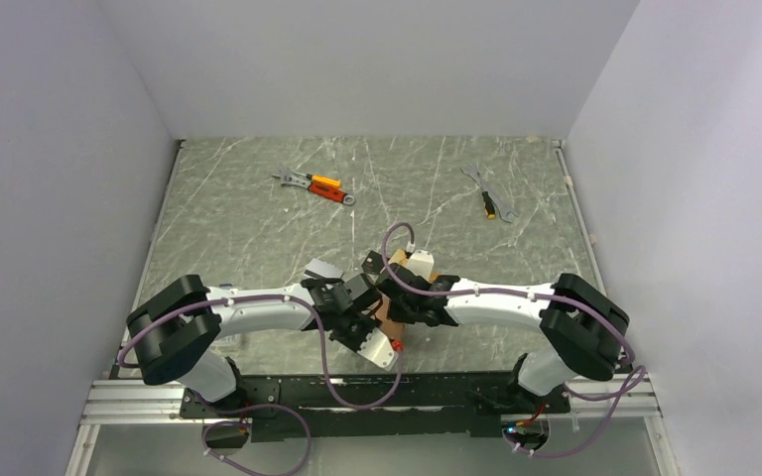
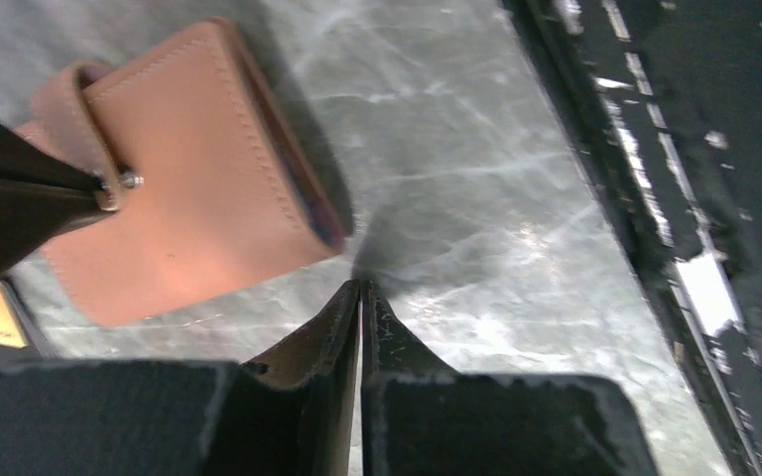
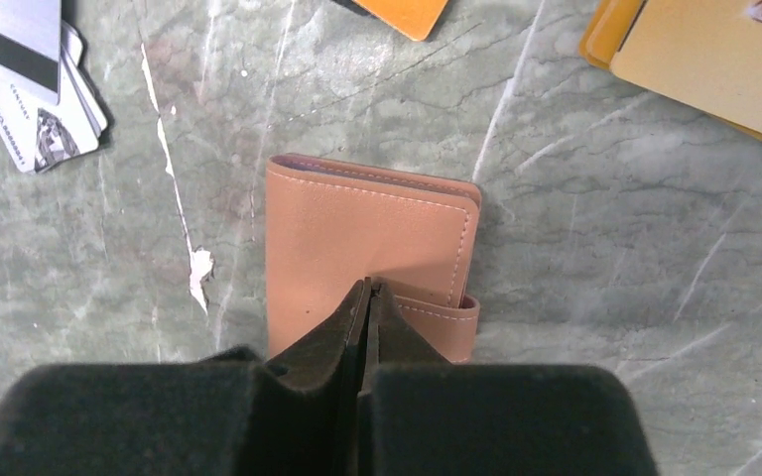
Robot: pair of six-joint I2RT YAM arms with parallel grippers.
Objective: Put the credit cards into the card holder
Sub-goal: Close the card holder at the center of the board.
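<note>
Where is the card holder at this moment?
Right wrist view, centre: the salmon-tan leather card holder lies folded beneath the right gripper, silver-grey striped cards at upper left.

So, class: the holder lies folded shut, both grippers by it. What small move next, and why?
Probably the right gripper should pull the strap up to unsnap the holder. It lies closed with the cards outside, and that gripper, shut, sits at the strap; the left gripper, shut, is beside the holder.

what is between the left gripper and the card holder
Nothing lies there. In the left wrist view, only a short strip of bare, shadowed table separates the left gripper from the card holder.
</note>
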